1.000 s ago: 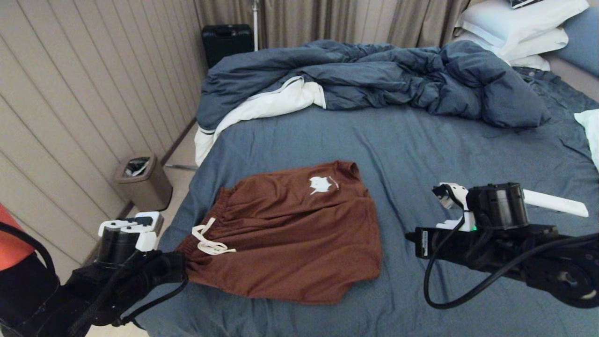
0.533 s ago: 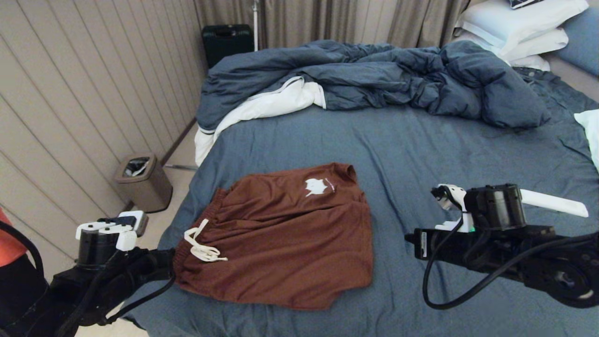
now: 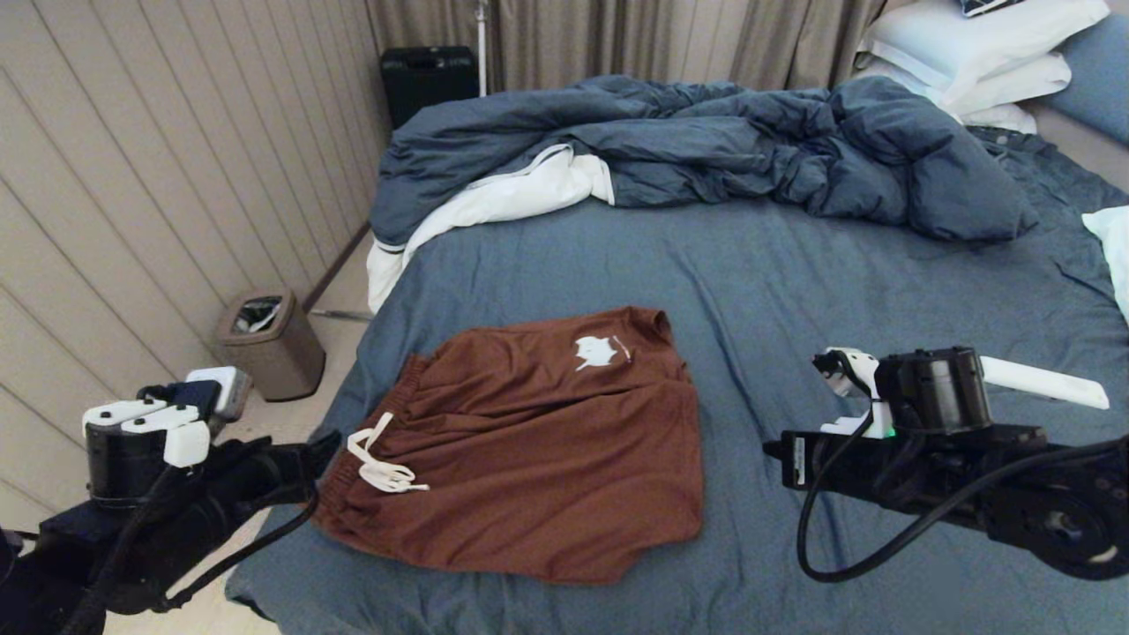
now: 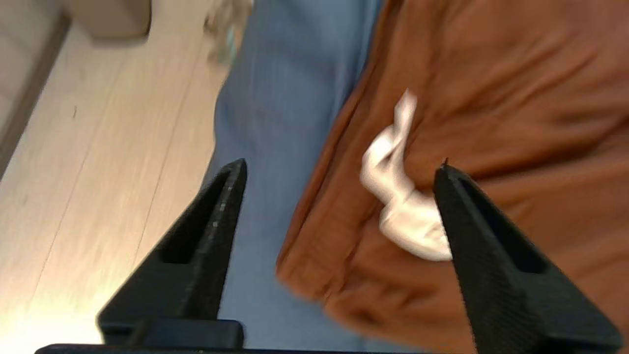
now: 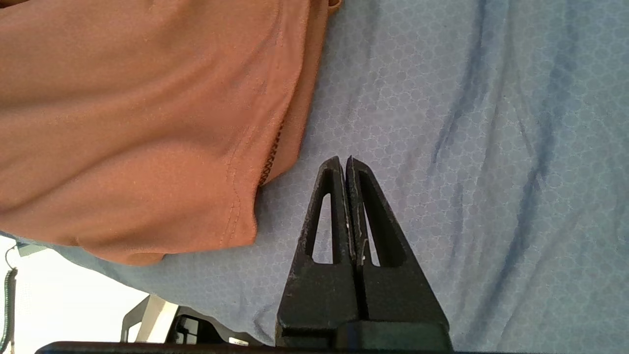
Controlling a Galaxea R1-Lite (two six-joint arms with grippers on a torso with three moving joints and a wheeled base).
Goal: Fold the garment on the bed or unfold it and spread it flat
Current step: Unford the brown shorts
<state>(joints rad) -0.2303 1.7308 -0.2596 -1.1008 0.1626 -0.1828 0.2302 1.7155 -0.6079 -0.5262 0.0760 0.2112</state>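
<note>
Spread flat on the near part of the large bed with slate-blue sheet [image 3: 794,265]: the rust-brown soft-fabric shorts [image 3: 529,450], waistband toward the bed's left edge, white drawstring [image 3: 379,463] lying on that waistband, small white printed mark [image 3: 595,353] on the far leg. Behind the shorts, heaped across the bed's far part: the rumpled dark blue duvet with white lining [image 3: 706,150]. Farther back at the right corner: stacked white pillows [image 3: 970,53]. On the floor left of the bed, against the panelled wall: a small tan waste bin [image 3: 269,339]. Beyond the bed's far left corner, before the curtains: a black suitcase [image 3: 428,75].
</note>
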